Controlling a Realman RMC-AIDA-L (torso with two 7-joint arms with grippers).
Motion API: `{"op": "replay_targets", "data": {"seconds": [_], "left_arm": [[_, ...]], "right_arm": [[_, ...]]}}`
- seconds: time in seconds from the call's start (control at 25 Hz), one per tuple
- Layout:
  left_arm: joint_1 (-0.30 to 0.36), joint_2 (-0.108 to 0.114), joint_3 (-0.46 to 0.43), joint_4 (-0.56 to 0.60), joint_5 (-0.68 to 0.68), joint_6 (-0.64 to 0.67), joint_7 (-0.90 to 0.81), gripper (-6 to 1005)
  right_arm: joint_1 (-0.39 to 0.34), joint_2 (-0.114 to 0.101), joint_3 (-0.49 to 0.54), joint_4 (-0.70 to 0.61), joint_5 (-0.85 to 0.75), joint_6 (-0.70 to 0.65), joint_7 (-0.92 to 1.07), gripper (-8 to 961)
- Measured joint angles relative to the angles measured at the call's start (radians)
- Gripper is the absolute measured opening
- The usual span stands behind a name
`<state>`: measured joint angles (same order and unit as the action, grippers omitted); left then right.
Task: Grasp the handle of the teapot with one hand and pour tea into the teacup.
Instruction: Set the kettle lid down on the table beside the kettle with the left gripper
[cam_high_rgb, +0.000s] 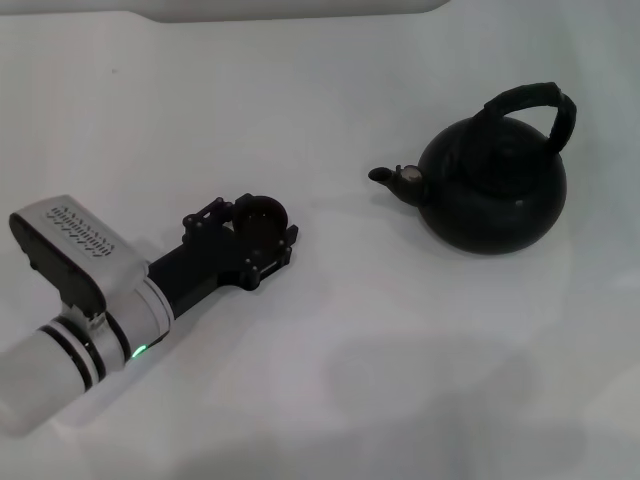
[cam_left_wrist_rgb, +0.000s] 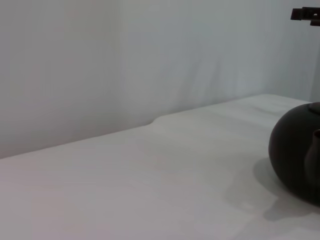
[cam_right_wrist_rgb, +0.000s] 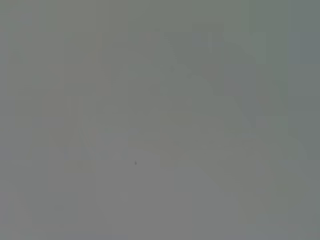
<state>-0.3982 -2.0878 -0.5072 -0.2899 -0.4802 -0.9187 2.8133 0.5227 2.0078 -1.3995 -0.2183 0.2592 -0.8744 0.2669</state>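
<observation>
From the head camera, the left gripper reaches in low over the white table from the near left, its black fingers set around the teacup — the small dark round cup sits right between them. They look closed against its sides, though I cannot be sure of true contact from here. The teapot stands upright well to the right of the cup and a little farther back, its stubby spout pointing toward the gripper's side. The handle arches over the pot's top, tilted slightly back, with nothing touching it. The right arm does not show in this view.

From the left wrist camera, the round dark belly of the teapot fills one edge, resting on the pale table with a plain wall behind. A small black piece of the handle's mount — I think — shows above it, too cropped to be sure.

The right wrist camera gives only a flat grey field; nothing can be made out.
</observation>
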Motion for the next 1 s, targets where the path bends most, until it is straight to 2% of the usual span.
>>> {"op": "replay_targets", "data": {"seconds": [0.32, 0.44, 0.64, 1.0], "left_arm": [[0.007, 0.0, -0.014, 0.0, -0.007, 0.001, 0.0, 701], [0.006, 0.0, -0.014, 0.0, -0.008, 0.001, 0.0, 844], [0.007, 0.001, -0.013, -0.003, -0.008, -0.002, 0.0, 877], [0.029, 0.006, -0.034, -0.014, -0.011, -0.033, 0.0, 878]], "right_arm": [[-0.005, -0.001, 0.001, -0.001, 0.0, 0.0, 0.0, 864], [-0.008, -0.001, 0.001, -0.001, 0.0, 0.0, 0.0, 864], [-0.009, -0.001, 0.001, -0.001, 0.0, 0.0, 0.0, 865], [-0.009, -0.001, 0.005, -0.001, 0.0, -0.001, 0.0, 864]]}}
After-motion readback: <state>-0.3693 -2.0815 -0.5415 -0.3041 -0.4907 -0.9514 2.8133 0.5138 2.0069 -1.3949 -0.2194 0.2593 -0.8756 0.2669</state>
